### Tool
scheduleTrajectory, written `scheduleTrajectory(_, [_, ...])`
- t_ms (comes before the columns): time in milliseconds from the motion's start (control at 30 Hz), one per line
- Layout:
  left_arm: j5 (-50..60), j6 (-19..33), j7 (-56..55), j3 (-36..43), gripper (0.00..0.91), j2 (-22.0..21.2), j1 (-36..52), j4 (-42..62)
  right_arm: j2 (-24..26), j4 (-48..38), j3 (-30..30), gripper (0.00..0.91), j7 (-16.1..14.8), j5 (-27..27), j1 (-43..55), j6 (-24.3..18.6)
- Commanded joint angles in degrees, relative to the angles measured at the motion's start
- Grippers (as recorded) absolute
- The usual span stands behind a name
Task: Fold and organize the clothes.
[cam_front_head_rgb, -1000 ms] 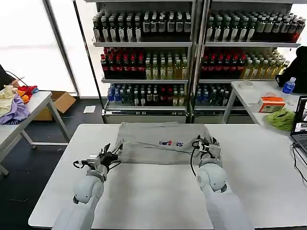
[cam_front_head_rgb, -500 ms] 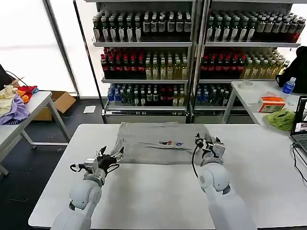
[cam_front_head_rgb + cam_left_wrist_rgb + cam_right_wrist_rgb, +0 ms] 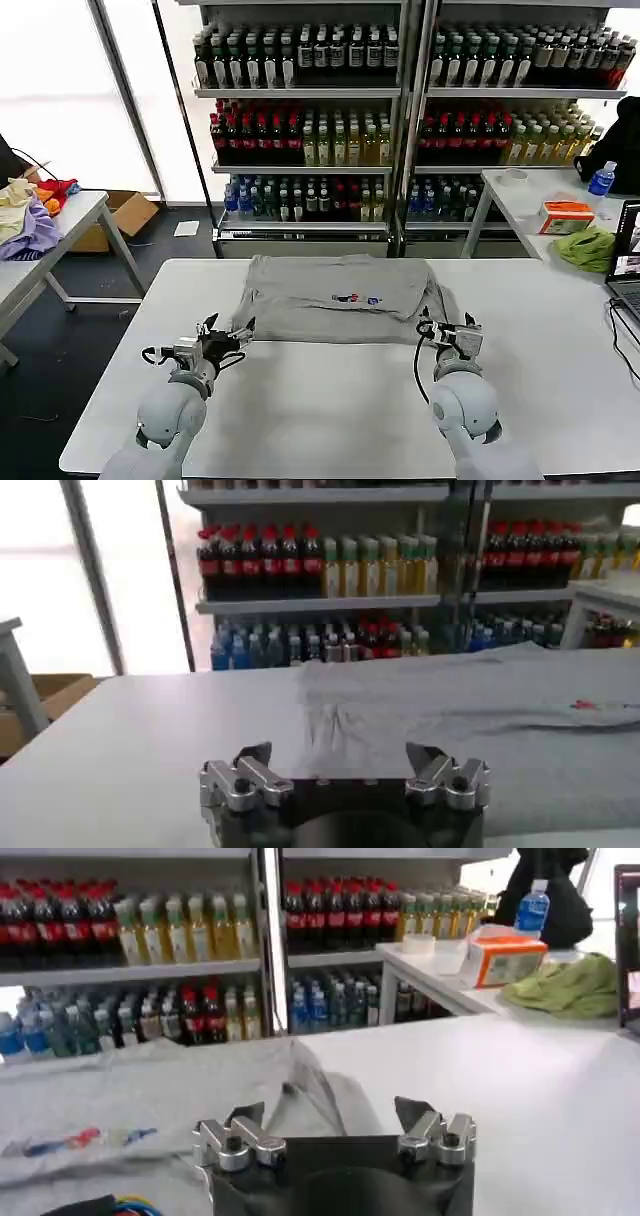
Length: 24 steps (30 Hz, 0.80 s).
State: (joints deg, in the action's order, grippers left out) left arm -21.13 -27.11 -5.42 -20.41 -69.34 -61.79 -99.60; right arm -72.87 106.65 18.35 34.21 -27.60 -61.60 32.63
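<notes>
The left gripper [image 3: 232, 337] and right gripper [image 3: 445, 331], both wide and empty, have drawn back off the folded grey shirt [image 3: 335, 297], so that fold looks finished.

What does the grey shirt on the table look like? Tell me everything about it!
The grey shirt looks like soft cotton, light grey, with a small red and blue print on its chest. It lies flat on the far half of the white table, partly folded into a wide block with some wrinkles, one corner hanging loose on the right. Nothing holds it: the left pincer and right pincer are open at its near corners.
</notes>
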Motion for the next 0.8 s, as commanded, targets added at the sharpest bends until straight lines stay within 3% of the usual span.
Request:
scheduleTrajectory(33, [-1.8,-2.9,-0.5,2.2,0.907,1.5,4.2,3.5,0.8,-0.5,0.1,0.907,-0.1,0.5,-1.8,0.6])
scheduleTrajectory(367, [-2.4,-3.2,-0.4,3.8,0.907,2.9,5.4,5.9,1.5,-1.8,-0.4,0.907,0.2,1.9,-2.5,0.7])
scheduleTrajectory(467, [-2.8,-3.4,-0.6,3.8,0.796,3.2,5.5,6.1,1.5,-2.2,-0.8,0.907,0.3,2.3,-2.2,0.7])
scheduleTrajectory(567, [-3.3,-3.6,-1.1,3.7,0.766,3.0,4.9,5.8,1.8,-2.7,-1.2,0.907,0.3,2.7,-2.4,0.7])
scheduleTrajectory(733, [-3.1,-3.6,-1.0,3.1,0.524,2.5,3.8,5.7,2.0,-3.9,-1.2,0.907,-0.2,2.6,-2.5,0.7])
scheduleTrajectory(767, [-3.1,-3.6,-1.0,3.2,0.494,2.5,3.7,5.7,1.9,-4.0,-1.1,0.877,-0.2,2.6,-2.6,0.7])
scheduleTrajectory(800, [-3.0,-3.6,-1.0,3.2,0.373,2.5,3.5,5.7,1.9,-4.1,-1.1,0.705,-0.2,2.5,-2.6,0.7])
